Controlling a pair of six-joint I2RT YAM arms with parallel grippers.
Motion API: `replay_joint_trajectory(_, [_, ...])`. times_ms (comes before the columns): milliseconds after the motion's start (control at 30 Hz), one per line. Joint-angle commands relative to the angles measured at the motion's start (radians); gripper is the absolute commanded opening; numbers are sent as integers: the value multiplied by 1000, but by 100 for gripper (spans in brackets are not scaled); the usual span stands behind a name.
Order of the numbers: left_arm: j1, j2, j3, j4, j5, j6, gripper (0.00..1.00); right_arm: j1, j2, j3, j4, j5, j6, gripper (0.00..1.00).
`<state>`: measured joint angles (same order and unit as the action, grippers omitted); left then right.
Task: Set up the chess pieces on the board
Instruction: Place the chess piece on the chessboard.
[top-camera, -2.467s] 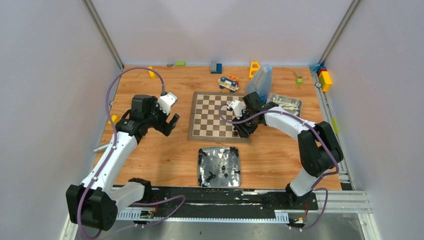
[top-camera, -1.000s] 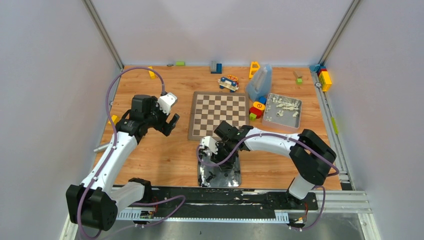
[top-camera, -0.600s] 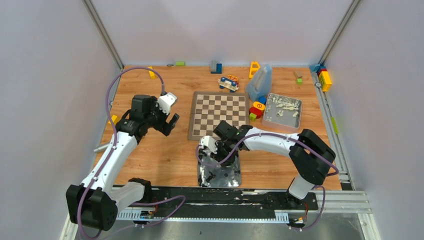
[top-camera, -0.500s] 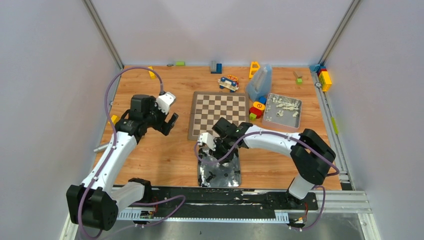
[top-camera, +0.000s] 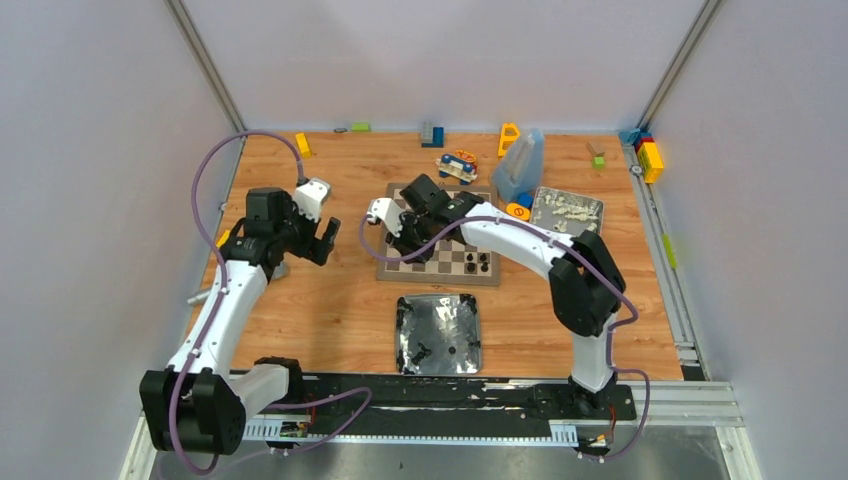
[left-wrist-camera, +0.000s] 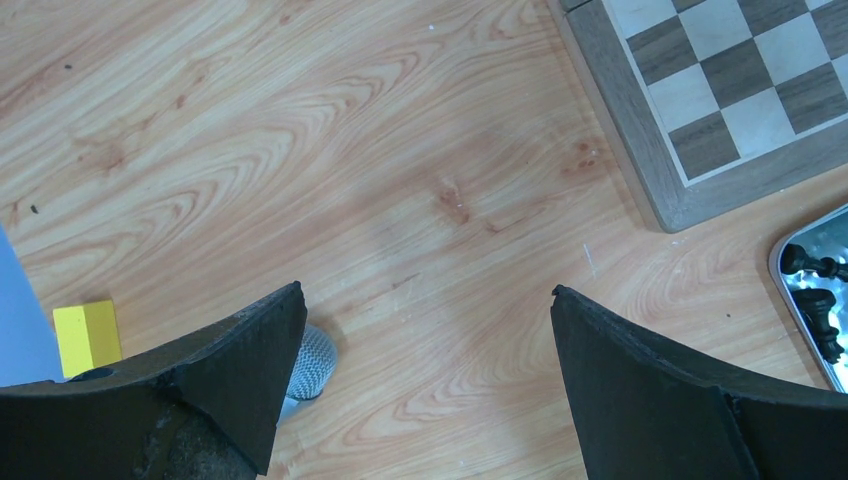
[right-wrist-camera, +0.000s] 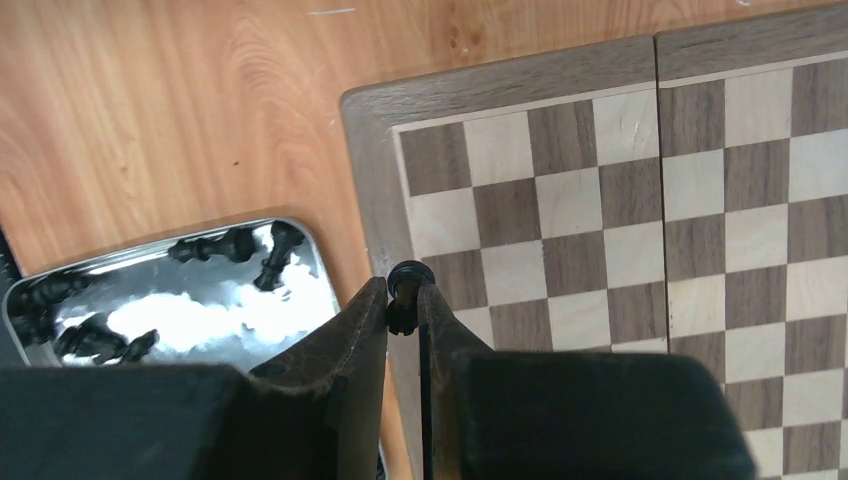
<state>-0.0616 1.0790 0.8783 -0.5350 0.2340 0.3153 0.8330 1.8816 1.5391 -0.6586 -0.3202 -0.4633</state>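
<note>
one small black chess piece (right-wrist-camera: 408, 275) is pinched upright between the fingers of the right gripper (right-wrist-camera: 402, 305), which press in on it from both sides. in the right wrist view it hangs at the centre of the frame, over the brown left border of the board (right-wrist-camera: 600, 190), beside the edge column of squares. several black pieces (right-wrist-camera: 235, 245) lie tipped over in the silver tray (right-wrist-camera: 200, 315) at the lower left of that frame. in the top view four more pieces (top-camera: 476, 265) sit at the board's lower right edge, and the tray lies just below the board. the left gripper (left-wrist-camera: 428, 300) hovers with fingers spread wide, holding nothing, over the wooden table (left-wrist-camera: 350, 150) left of the board. a yellow block (left-wrist-camera: 85, 335) shows at the lower left of its wrist view.
</note>
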Motion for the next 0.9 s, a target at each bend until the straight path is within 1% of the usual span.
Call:
replay_joint_trajectory(0, [24,4,54,21,-4,-33,100,-6,109,133,-53,6,26,3])
replay_joint_trajectory(300, [44,3,60,12,-21,-35,100,-5,248,310,-108,-23,34,4])
replay_joint_trajectory(733, [57,44,56,9,-47,-35,100,16,327,374,-134,-46,23,4])
replay_joint_trajectory(800, [85,51,57,9,-49,-36,100,18,334,372,-134,-41,20,4])
replay_joint_trajectory(867, [90,53,57,9,-48,-36,100,20,342,372,-136,-39,19,5])
